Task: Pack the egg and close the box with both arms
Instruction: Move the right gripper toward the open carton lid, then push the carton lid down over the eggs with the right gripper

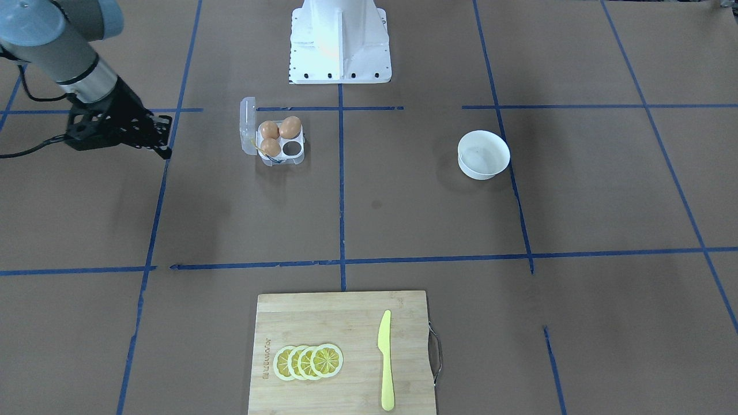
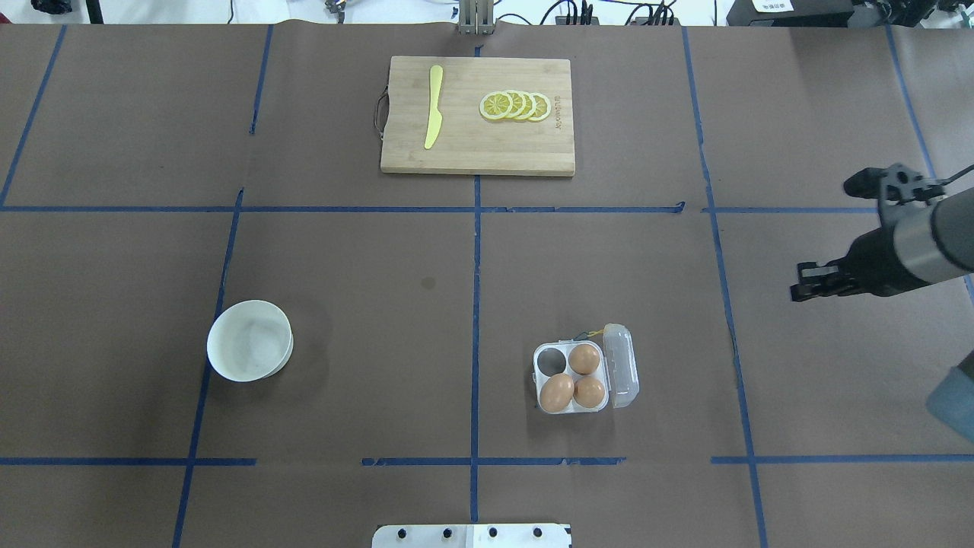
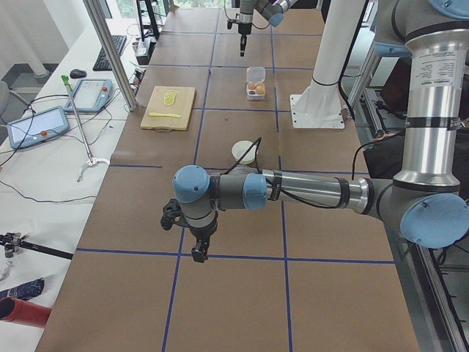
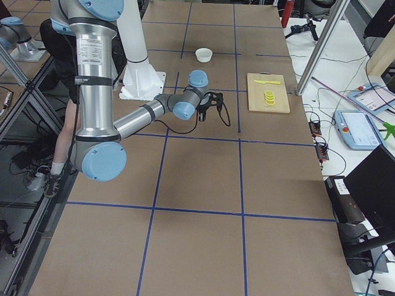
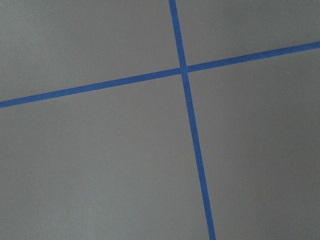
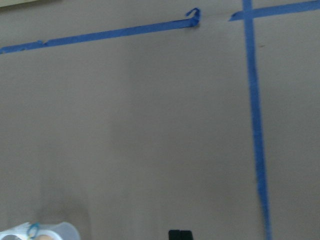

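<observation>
The clear egg box [image 2: 572, 377] lies open on the table, its lid [image 2: 620, 365] folded back to one side. Three tan eggs [image 2: 584, 358] [image 2: 557, 391] [image 2: 590, 391] sit in its cells and one cell [image 2: 549, 361] is empty. The box also shows in the front view [image 1: 279, 141]. My right gripper [image 2: 796, 291] hovers well away from the box, toward the table's right end, and looks shut and empty; it also shows in the front view [image 1: 165, 151]. My left gripper [image 3: 198, 254] shows only in the left side view, low over bare table far from the box; I cannot tell whether it is open.
A white bowl [image 2: 251, 342] stands on the left half, with nothing visible inside. A wooden cutting board [image 2: 472, 148] at the far edge carries a yellow knife [image 2: 434, 106] and lemon slices [image 2: 516, 106]. The white pedestal [image 1: 340, 40] stands near the box.
</observation>
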### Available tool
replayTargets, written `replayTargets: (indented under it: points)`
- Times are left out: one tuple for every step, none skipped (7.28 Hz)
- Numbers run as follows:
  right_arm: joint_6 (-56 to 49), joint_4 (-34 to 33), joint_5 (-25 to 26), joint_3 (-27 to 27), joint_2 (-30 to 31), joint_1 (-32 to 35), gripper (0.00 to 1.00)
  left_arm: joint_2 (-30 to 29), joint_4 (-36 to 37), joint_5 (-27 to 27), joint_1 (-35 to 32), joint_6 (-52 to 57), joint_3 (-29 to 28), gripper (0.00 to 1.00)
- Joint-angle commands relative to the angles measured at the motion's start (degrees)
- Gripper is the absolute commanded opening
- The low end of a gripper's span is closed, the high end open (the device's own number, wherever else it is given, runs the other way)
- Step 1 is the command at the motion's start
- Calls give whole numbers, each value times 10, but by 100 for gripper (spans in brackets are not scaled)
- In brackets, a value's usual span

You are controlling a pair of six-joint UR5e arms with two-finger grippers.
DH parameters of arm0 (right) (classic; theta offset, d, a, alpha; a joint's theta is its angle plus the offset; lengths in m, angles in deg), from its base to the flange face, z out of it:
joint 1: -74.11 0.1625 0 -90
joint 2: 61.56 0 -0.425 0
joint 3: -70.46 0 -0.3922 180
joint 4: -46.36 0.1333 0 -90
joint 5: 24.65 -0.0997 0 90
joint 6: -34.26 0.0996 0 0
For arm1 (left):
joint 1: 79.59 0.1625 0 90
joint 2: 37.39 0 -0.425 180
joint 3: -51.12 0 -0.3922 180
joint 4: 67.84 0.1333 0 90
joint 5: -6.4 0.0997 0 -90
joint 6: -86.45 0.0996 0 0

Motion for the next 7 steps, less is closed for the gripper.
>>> replayTargets:
  points:
    - [87,-35,84,0,-77,-98,0,-1,-7,-1,0,-1,-1,100]
    - [102,-104,101,-1,-135,-115,0,-1,-11,0,0,-1,-2,100]
    - [111,-161,103,-1,-176,-118,0,-1,-11,0,0,-1,-2,100]
    - [111,-168,103,-3,-181,-118,0,-1,-11,0,0,-1,-2,100]
    - [110,-178,99,-13,-181,-117,0,-1,-12,-1,0,-1,-2,100]
    - [109,-216,95,-24,-181,-104,0,-1,-13,-1,0,-1,-3,100]
    - [91,-273,84,-35,-179,-77,0,-1,-15,0,1,0,-2,100]
